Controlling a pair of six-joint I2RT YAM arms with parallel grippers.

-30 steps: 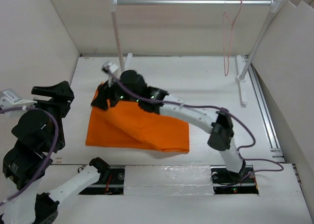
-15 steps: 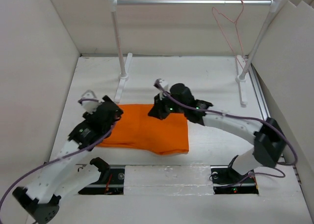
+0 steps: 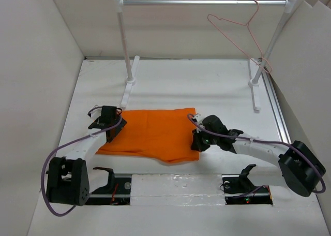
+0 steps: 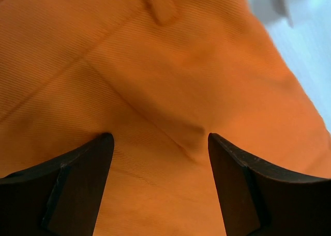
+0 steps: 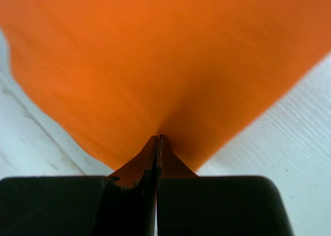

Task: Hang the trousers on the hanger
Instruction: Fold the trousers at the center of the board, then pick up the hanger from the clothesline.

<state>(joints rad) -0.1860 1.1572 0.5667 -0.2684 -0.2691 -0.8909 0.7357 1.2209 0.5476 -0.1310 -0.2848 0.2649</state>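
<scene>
Trousers (image 3: 150, 133): plain orange, folded flat, faint creases. My right gripper (image 5: 158, 143) pinches their edge; my left gripper (image 4: 160, 153) hangs spread above the cloth.

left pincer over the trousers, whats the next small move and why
Probably lower the left pincer and close it: its jaws stand open just above the trousers, while the right pincer is shut on their edge.

Silver rail (image 3: 181, 2) on white posts (image 3: 124, 44) (far table (image 3: 207, 86) end).
</scene>
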